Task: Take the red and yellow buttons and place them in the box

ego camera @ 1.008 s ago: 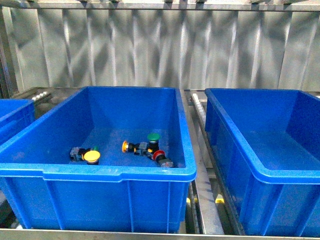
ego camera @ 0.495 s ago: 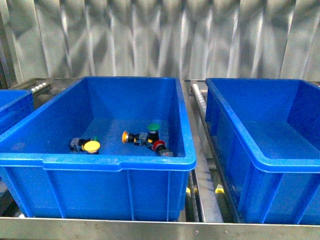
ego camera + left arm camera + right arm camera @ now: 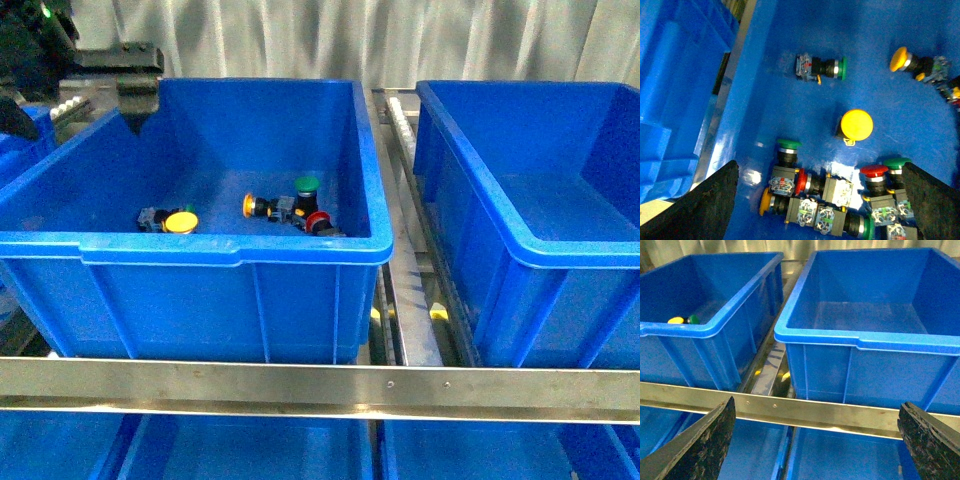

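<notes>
The red and yellow buttons are found on the floor of the middle bin (image 3: 230, 246). The box (image 3: 520, 252), a large bright blue bin with a thick rolled rim, is set just to the right of it across a narrow gap. In the front view a yellow button (image 3: 182, 221) is seen at the left of that floor, its round glossy cap turned upward on a stubby dark body. A red button (image 3: 318, 222) is seen well to its right, close to the near wall and beside an orange button (image 3: 249, 206) and a green button (image 3: 307, 185). From the left wrist more are shown: a tight cluster of dark bodies is packed together, and an upright red button (image 3: 874, 171) is flanked by green caps. The left gripper (image 3: 820, 164) is held above this floor with its fingers spread wide and nothing between them; its dark arm is seen at the bin's far left corner in the front view. The right gripper (image 3: 817, 402) is likewise spread and empty, on the near side of the steel rail (image 3: 850, 416), well apart from the box.
</notes>
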### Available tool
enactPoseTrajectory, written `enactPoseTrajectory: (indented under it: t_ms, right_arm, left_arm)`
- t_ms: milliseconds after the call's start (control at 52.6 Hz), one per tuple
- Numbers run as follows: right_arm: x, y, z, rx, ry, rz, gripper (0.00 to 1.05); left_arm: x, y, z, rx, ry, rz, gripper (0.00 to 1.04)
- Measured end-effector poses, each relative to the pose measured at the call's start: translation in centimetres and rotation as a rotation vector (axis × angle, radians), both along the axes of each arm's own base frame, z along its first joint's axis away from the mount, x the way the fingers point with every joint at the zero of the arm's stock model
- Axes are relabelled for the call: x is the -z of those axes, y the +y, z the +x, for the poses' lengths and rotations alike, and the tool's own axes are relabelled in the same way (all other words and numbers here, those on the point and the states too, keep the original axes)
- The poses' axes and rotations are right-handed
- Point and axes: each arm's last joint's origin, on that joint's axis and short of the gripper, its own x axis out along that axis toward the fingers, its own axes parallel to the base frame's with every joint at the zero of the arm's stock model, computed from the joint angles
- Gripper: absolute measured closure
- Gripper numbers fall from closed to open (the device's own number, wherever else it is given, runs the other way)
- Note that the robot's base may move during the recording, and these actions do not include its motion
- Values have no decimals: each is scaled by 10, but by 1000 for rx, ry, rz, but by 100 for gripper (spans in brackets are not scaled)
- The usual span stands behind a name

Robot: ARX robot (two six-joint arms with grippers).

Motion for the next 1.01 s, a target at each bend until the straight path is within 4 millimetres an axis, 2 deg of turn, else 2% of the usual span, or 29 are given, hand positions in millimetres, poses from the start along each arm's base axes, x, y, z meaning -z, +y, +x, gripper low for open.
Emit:
enactPoseTrajectory:
  t_ms: [209, 457, 609, 742, 1008]
  right_arm:
    - [0, 0, 0, 0, 0, 0, 7]
    - [0, 0, 0, 0, 0, 0, 7]
    - [0, 0, 0, 0, 0, 0, 7]
    - [0, 0, 0, 0, 0, 0, 7]
    - [0, 0, 0, 0, 0, 0, 7]
  left_arm:
    - [34, -13, 31, -9, 52, -14, 8]
    - [60, -35, 52, 9, 79, -3, 8]
    - [78, -40, 64, 1, 114, 11, 8]
    - [85, -41, 73, -10, 121, 18, 8]
    - [86, -49, 79, -12, 116, 17, 8]
